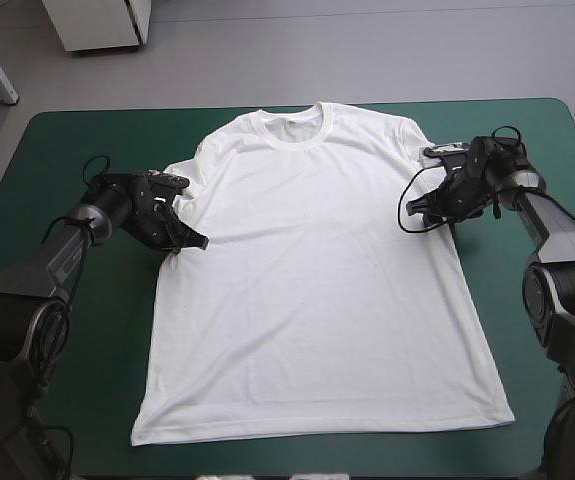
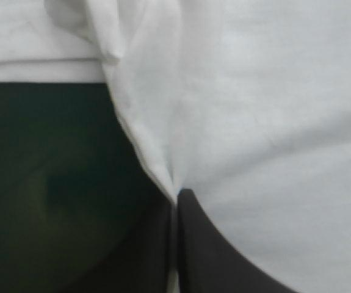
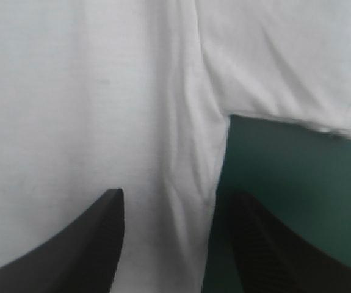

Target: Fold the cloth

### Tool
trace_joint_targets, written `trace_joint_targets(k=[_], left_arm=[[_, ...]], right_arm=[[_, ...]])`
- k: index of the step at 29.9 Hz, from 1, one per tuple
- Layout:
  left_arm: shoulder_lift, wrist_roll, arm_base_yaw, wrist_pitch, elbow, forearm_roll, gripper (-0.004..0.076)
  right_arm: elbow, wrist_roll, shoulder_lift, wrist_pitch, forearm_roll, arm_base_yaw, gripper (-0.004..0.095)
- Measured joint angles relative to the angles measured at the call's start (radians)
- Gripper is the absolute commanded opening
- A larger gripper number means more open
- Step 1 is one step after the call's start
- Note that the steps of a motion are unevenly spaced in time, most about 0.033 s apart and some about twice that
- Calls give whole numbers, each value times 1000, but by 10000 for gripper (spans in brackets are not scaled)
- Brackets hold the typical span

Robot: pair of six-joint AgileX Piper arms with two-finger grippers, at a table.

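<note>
Across the middle of the teal-green cover (image 1: 77,330) lies the T-shirt (image 1: 317,290), spread flat, collar toward the far edge and hem toward the near one, so its long axis runs straight away from the robot. And look where the arms are: each is at its own armpit of the garment.

On one side the left gripper (image 1: 193,241) sits at the notch where sleeve meets side seam. The left wrist view settles it: its fingers (image 2: 212,244) are clamped together into one arch, with a ridge of white cloth pinched at the tip. That side has its grasp.

Over at the mirror spot, just under the other sleeve, the right gripper (image 1: 415,216) is spread apart. The shirt's side edge runs between its fingers (image 3: 83,244), one over cloth, the other over bare cover. Nothing is gripped there yet.

So here is the relation that matters: the side edge lies squarely between the right fingers, in line with them, and a plain squeeze should take it. Both arms are equally near their seams. My read is that the right has to bite before any fold can begin.
</note>
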Motion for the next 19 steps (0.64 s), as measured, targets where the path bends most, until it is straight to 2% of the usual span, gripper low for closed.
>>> trace_joint_targets(k=[3,5,12,19], left_arm=[[0,5,0,0,0,0,-9],[0,8,0,0,0,0,-9],[0,9,0,-4,0,0,-9],[0,9,0,-32,0,0,-9]], right_arm=[[-8,-1,10,-1,1,0,484],[-9,-2,12,1,1,0,425],[-25,-8,30,26,-16,-8,-20],[-29,-37,39,45,52,-10,-13]])
